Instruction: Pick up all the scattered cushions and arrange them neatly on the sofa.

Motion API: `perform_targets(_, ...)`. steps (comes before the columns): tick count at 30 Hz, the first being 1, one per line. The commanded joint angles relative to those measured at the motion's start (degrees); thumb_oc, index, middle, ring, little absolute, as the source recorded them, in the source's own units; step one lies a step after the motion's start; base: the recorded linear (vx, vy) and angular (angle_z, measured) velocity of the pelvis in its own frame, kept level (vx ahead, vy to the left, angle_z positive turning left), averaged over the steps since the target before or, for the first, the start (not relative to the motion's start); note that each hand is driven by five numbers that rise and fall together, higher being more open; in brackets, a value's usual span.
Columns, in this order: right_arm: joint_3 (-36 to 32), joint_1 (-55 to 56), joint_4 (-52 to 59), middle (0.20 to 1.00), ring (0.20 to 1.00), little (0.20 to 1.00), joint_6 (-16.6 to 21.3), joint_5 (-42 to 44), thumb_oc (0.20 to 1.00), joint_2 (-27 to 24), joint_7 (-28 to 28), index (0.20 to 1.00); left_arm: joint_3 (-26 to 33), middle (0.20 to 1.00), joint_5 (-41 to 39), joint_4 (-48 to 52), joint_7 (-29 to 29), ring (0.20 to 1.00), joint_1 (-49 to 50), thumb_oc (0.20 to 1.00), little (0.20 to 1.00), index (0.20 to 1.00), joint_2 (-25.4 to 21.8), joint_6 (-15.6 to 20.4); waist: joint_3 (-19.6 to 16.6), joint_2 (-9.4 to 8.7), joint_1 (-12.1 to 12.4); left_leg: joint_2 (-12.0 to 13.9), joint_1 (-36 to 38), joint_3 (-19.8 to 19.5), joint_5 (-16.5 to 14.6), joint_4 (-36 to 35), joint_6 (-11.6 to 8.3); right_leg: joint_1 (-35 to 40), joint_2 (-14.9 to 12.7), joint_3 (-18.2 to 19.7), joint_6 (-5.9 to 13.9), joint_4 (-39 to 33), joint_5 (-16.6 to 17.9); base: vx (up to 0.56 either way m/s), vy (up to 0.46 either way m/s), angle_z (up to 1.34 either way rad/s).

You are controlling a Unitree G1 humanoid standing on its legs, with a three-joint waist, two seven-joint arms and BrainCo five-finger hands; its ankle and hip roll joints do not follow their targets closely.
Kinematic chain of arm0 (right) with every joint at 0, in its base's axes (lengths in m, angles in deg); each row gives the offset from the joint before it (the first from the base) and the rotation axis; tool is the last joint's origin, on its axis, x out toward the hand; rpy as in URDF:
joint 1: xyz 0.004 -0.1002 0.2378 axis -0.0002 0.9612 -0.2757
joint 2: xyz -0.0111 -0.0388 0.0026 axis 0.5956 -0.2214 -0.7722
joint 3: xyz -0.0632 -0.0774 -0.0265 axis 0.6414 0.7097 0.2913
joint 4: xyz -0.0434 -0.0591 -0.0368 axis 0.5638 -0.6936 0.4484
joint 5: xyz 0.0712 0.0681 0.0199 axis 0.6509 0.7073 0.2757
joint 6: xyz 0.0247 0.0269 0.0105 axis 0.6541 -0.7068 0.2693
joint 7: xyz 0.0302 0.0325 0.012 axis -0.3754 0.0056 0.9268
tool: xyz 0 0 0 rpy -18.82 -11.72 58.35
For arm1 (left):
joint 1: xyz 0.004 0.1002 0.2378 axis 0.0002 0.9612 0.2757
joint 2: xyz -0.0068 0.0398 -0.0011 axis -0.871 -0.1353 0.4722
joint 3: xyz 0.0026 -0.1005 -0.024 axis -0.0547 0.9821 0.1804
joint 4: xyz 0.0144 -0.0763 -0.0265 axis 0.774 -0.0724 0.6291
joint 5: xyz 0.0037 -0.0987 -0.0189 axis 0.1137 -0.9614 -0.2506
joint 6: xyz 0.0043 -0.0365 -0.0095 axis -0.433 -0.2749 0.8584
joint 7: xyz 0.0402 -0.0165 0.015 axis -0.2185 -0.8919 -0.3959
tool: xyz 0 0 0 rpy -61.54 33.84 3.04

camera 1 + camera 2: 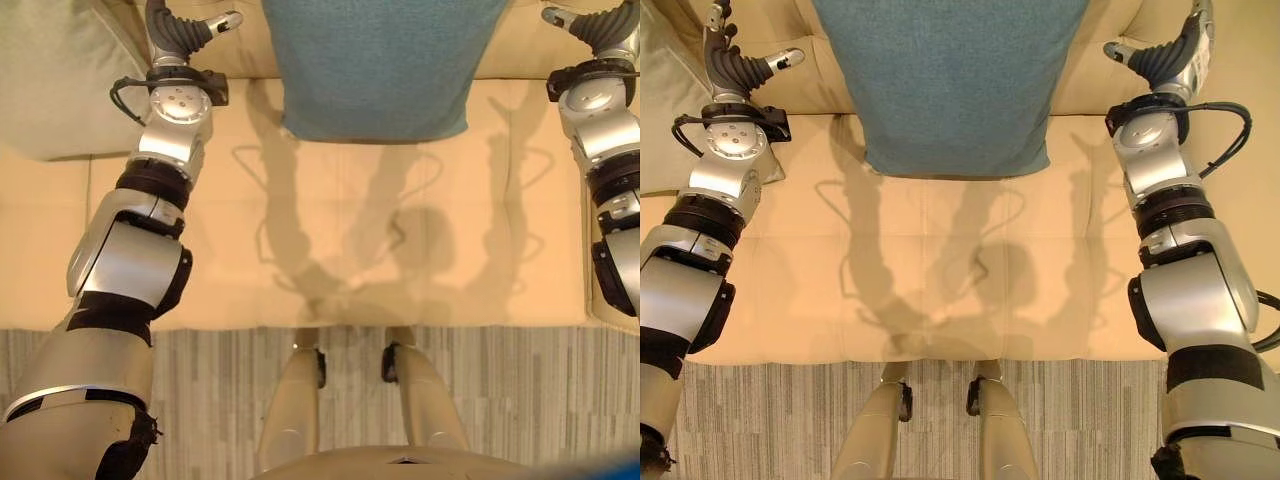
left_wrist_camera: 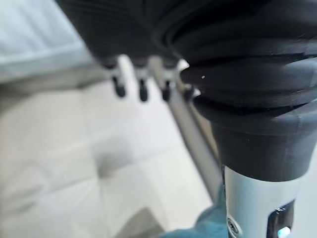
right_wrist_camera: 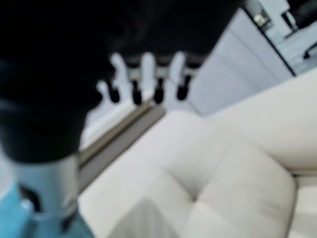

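A: How many cushions?
B: 2. 1 teal cushion (image 1: 955,85) leans against the far backrest of the tan sofa (image 1: 940,270), centred; 1 pale cushion (image 1: 55,80) lies far left.
A: And the hands?
B: 2. Left hand (image 2: 141,87) and right hand (image 3: 146,87) flank the teal cushion, fingers relaxed, holding nothing.

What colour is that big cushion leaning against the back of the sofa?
The cushion is teal blue, plain with no pattern; the right eye view shows it best.
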Motion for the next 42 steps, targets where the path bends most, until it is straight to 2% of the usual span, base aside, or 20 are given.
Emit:
perform_targets(1, -3.4, 14.8, 7.5, 1.000, 1.000, 1.000, 2.1, -2.7, 1.000, -2.7, 2.7, 1.000, 6.5, 1.000, 1.4, 9.1, 0.6, 1.000, 13.7, 1.000, 1.000, 1.000, 0.5, 5.1, -5.6, -1.50, -0.2, -2.0, 4.9, 0.2, -4.1, 0.3, -2.75, 9.7, -1.6, -0.7, 7.19, 0.2, -7.4, 0.08, -0.011, 0.02)
perform_targets(5, -10.2, 29.4, 13.8, 1.000, 1.000, 1.000, 2.5, -5.8, 1.000, -0.9, 5.2, 1.000, 11.4, 1.000, 4.2, 16.3, 2.1, 1.000, 27.9, 1.000, 1.000, 1.000, 3.8, 4.4, -6.2, -1.89, -0.3, -2.0, 8.8, 0.7, -5.2, 0.3, -2.45, 13.7, -1.7, -1.1, 6.94, 0.2, -8.2, 0.07, 0.003, 0.00)
perform_targets(6, -13.7, 38.7, 16.9, 1.000, 1.000, 1.000, 2.9, -8.0, 1.000, 1.5, 7.7, 1.000, 14.4, 1.000, 6.0, 19.4, 4.2, 1.000, 36.9, 1.000, 1.000, 1.000, 6.1, 3.6, -6.4, -2.10, -0.2, -1.8, 12.0, 1.1, -6.3, 0.3, -2.31, 16.8, -1.7, -1.4, 6.88, 0.2, -9.1, 0.08, 0.008, -0.03)
perform_targets(8, -15.2, 42.6, 17.6, 1.000, 1.000, 1.000, 2.8, -8.5, 1.000, 2.7, 9.1, 1.000, 15.3, 1.000, 7.1, 20.0, 5.0, 1.000, 40.8, 1.000, 1.000, 1.000, 6.8, 3.0, -6.9, -2.23, -0.2, -1.7, 12.8, 1.3, -6.3, 0.3, -2.16, 17.8, -2.0, -1.7, 6.87, 0.2, -9.1, 0.09, -0.002, -0.03)
perform_targets(9, -17.1, 50.3, 18.1, 1.000, 1.000, 1.000, 3.0, -9.3, 1.000, 5.3, 12.0, 1.000, 17.1, 1.000, 8.2, 20.6, 7.6, 1.000, 49.1, 1.000, 1.000, 1.000, 8.8, 1.8, -7.1, -2.26, -0.2, -1.5, 15.8, 1.5, -7.2, 0.3, -1.96, 20.5, -2.1, -1.9, 6.81, 0.2, -9.7, 0.12, 0.003, -0.05)
perform_targets(12, -17.8, 55.8, 17.3, 1.000, 1.000, 1.000, 2.5, -12.1, 1.000, 6.2, 14.9, 1.000, 18.8, 1.000, 10.3, 19.2, 10.5, 1.000, 55.6, 1.000, 1.000, 1.000, 9.7, 0.3, -7.9, -2.23, -0.3, -1.3, 17.7, 1.6, -7.3, 0.3, -1.77, 22.4, -2.1, -2.3, 6.66, 0.2, -10.2, 0.05, 0.009, -0.03)
perform_targets(15, -17.6, 62.4, 13.6, 1.000, 1.000, 1.000, 2.8, -13.7, 1.000, 9.2, 19.2, 1.000, 19.7, 1.000, 13.9, 11.3, 13.9, 1.000, 63.2, 1.000, 1.000, 1.000, 12.4, -2.0, -9.3, -2.09, -0.3, -1.2, 21.8, 2.0, -8.0, 0.3, -1.33, 26.2, -1.9, -2.7, 6.41, 0.2, -10.9, 0.04, 0.012, 0.02)
perform_targets(16, -16.7, 64.3, 10.3, 1.000, 1.000, 1.000, 3.1, -14.9, 1.000, 10.7, 20.7, 1.000, 20.1, 1.000, 15.1, 5.5, 15.7, 1.000, 65.6, 1.000, 1.000, 1.000, 14.4, -2.8, -9.8, -1.98, -0.2, -1.1, 23.7, 2.3, -8.2, 0.3, -1.10, 28.1, -1.8, -2.8, 6.25, 0.3, -11.3, -0.01, 0.004, 0.06)
perform_targets(17, -16.7, 64.3, 10.2, 1.000, 1.000, 1.000, 3.1, -14.9, 1.000, 10.7, 20.7, 1.000, 20.1, 1.000, 15.1, 5.4, 15.7, 1.000, 65.6, 1.000, 1.000, 1.000, 14.4, -2.8, -9.7, -1.97, -0.2, -1.1, 23.8, 2.3, -8.2, 0.3, -1.10, 28.2, -1.8, -2.8, 6.25, 0.3, -11.4, -0.02, 0.004, 0.04)
perform_targets(21, -16.3, 68.1, 3.6, 1.000, 1.000, 1.000, 3.2, -14.9, 1.000, 14.4, 23.3, 1.000, 20.4, 1.000, 17.3, -6.6, 18.8, 1.000, 68.9, 1.000, 1.000, 1.000, 17.9, -4.1, -10.7, -1.96, -0.1, -0.9, 27.6, 2.5, -9.3, 0.9, -0.46, 31.4, -1.3, -2.6, 5.61, 2.0, -13.1, -0.04, -0.020, 0.00)
perform_targets(26, -15.8, 69.7, -1.7, 1.000, 1.000, 1.000, 3.2, -14.4, 1.000, 16.6, 24.9, 1.000, 20.6, 1.000, 18.9, -11.7, 20.5, 1.000, 70.5, 1.000, 1.000, 1.000, 18.8, -4.8, -10.7, -2.15, 0.3, -0.3, 29.6, 2.4, -9.9, 2.2, -0.43, 33.4, -0.7, -2.7, 4.75, 3.8, -14.8, -0.05, -0.062, 0.03)
perform_targets(31, -15.6, 69.9, -8.6, 1.000, 1.000, 1.000, 2.8, -13.3, 1.000, 18.5, 25.8, 1.000, 20.0, 1.000, 20.9, -15.5, 21.6, 1.000, 70.4, 1.000, 1.000, 1.000, 19.5, -5.4, -10.1, -2.73, 0.5, 0.6, 28.2, 1.9, -9.4, 4.6, -1.79, 34.9, 0.0, -4.0, 4.01, 2.5, -15.3, -0.13, -0.078, 0.18)
perform_targets(32, -15.4, 69.6, -9.3, 1.000, 1.000, 1.000, 2.7, -13.1, 1.000, 18.6, 25.7, 1.000, 19.8, 1.000, 20.9, -15.5, 21.3, 1.000, 69.8, 1.000, 1.000, 1.000, 19.4, -5.3, -9.4, -2.92, 0.5, 0.6, 26.5, 1.7, -9.6, 7.5, -1.94, 34.7, -0.3, -4.4, 3.84, 2.4, -15.2, -0.18, -0.022, 0.19)
perform_targets(33, -15.4, 69.5, -10.5, 1.000, 1.000, 1.000, 2.3, -13.0, 1.000, 18.7, 26.0, 1.000, 19.6, 1.000, 20.9, -15.9, 21.7, 1.000, 69.6, 1.000, 1.000, 1.000, 19.5, -5.3, -8.7, -3.15, 0.6, 0.5, 25.2, 1.7, -10.6, 10.0, -1.73, 34.1, -0.6, -4.5, 3.63, 2.6, -14.9, -0.31, -0.021, 0.27)
perform_targets(35, -15.3, 69.3, -12.5, 1.000, 1.000, 1.000, 1.8, -13.1, 1.000, 18.7, 26.0, 1.000, 19.8, 1.000, 21.3, -16.9, 21.5, 1.000, 69.0, 1.000, 1.000, 1.000, 20.3, -5.6, -7.5, -4.12, 0.3, -1.2, 24.0, 1.4, -16.4, 19.0, -0.73, 32.3, -2.1, -4.6, 3.65, 2.9, -13.5, -0.36, 0.032, 0.28)
perform_targets(36, -15.3, 69.6, -13.2, 1.000, 1.000, 1.000, 1.6, -13.5, 1.000, 18.9, 26.1, 1.000, 19.7, 1.000, 22.0, -17.3, 21.6, 1.000, 69.1, 1.000, 1.000, 1.000, 20.5, -5.7, -7.6, -4.17, 0.1, -1.4, 24.4, 1.2, -17.5, 21.4, -0.44, 31.7, -2.3, -4.5, 3.65, 2.9, -13.0, -0.22, 0.049, 0.27)
perform_targets(37, -15.3, 69.5, -13.2, 1.000, 1.000, 1.000, 1.6, -13.5, 1.000, 18.9, 26.1, 1.000, 19.7, 1.000, 22.0, -17.3, 21.6, 1.000, 69.1, 1.000, 1.000, 1.000, 20.5, -5.7, -7.8, -4.26, -0.1, -1.5, 24.2, 1.1, -17.3, 21.3, -0.41, 31.4, -2.4, -4.6, 3.67, 2.9, -13.0, -0.12, 0.064, 0.24)
perform_targets(39, -15.2, 70.5, -14.2, 1.000, 1.000, 1.000, 1.5, -14.5, 1.000, 19.1, 26.5, 1.000, 19.4, 1.000, 23.7, -18.1, 21.8, 1.000, 69.8, 1.000, 1.000, 1.000, 21.2, -5.9, -8.6, -3.35, -0.9, -1.2, 28.0, 1.0, -19.4, 23.7, -0.32, 30.0, -2.4, -4.3, 3.57, 3.1, -11.9, -0.11, 0.124, 0.10)
perform_targets(40, -15.2, 70.5, -14.2, 1.000, 1.000, 1.000, 1.5, -14.5, 1.000, 19.1, 26.5, 1.000, 19.4, 1.000, 23.7, -18.1, 21.8, 1.000, 69.8, 1.000, 1.000, 1.000, 21.1, -5.9, -8.7, -3.48, -1.0, -1.4, 27.9, 0.9, -19.2, 23.5, -0.28, 29.9, -2.6, -4.3, 3.60, 3.1, -11.8, -0.10, 0.144, 0.01)
perform_targets(42, -15.2, 71.2, -14.5, 1.000, 1.000, 1.000, 1.3, -14.5, 1.000, 19.6, 26.7, 1.000, 18.9, 1.000, 23.8, -17.5, 21.7, 1.000, 69.7, 1.000, 1.000, 1.000, 21.4, -5.9, -9.1, -2.50, -1.9, -1.8, 30.6, -0.3, -19.3, 21.0, -0.16, 28.3, -2.6, -4.1, 4.07, 3.9, -11.0, -0.11, 0.141, 0.14)
